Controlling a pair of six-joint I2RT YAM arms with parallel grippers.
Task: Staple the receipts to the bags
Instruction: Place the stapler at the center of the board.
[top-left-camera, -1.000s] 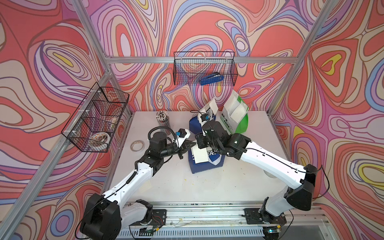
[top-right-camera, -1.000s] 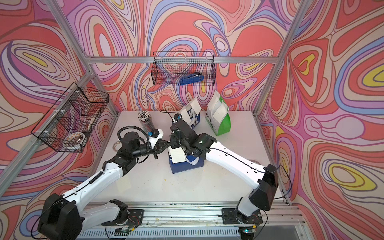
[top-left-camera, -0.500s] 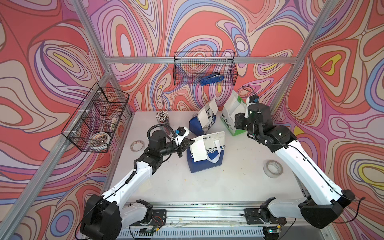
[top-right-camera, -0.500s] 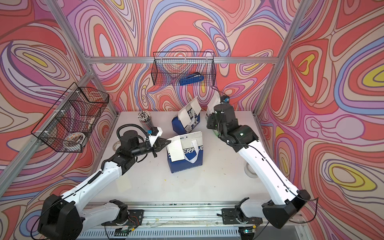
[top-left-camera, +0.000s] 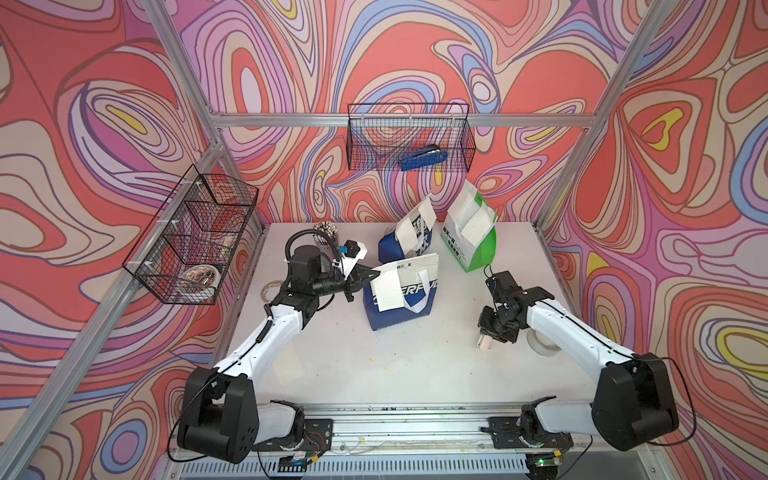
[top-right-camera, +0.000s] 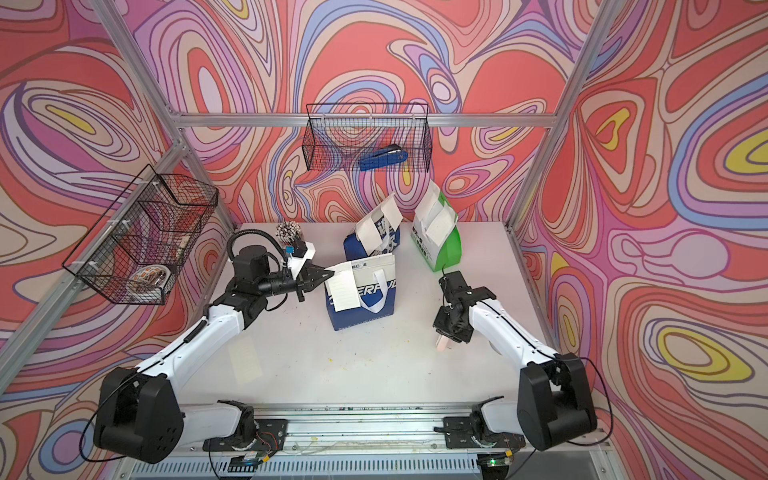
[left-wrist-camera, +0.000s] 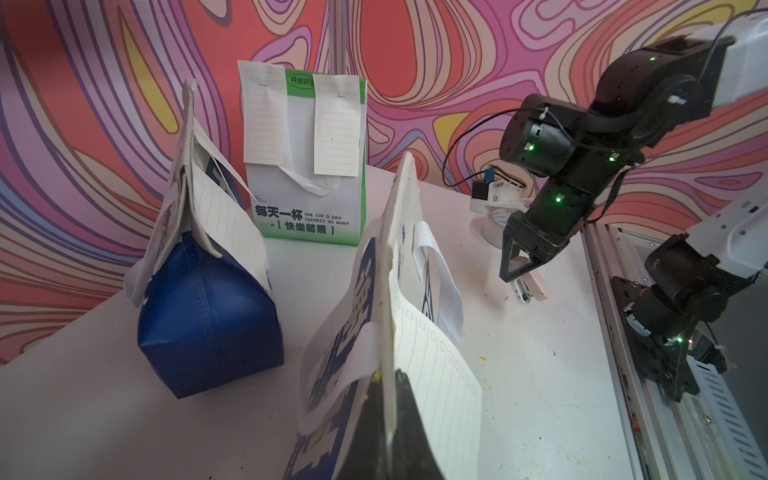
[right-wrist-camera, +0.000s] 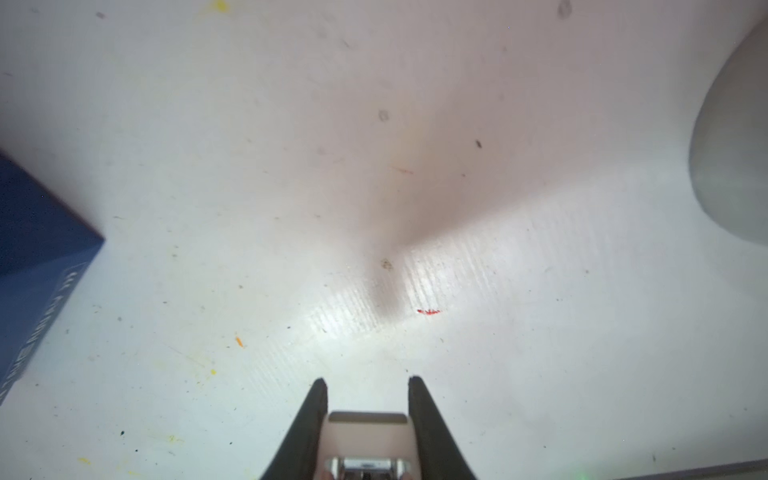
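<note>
Above the table (top-left-camera: 395, 374), left claw (top-left-camera: 377, 273) pinches CHEERFUL bag (top-left-camera: 401, 311); downturned right claw (right-wrist-camera: 368, 380) grips stapler (right-wrist-camera: 368, 430).

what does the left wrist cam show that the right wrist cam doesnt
Only left wrist: the green bag bearing two receipts, the blue character bag, and the left tool shut on the top edge of the CHEERFUL bag. Only right wrist: fine ridges and specks of the table close up. Both: the right tool gripping the small stapler, and part of the CHEERFUL bag.

Bright, even light; the right wrist view (soft, blurred) shows glare on the table (right-wrist-camera: 436, 286).
</note>
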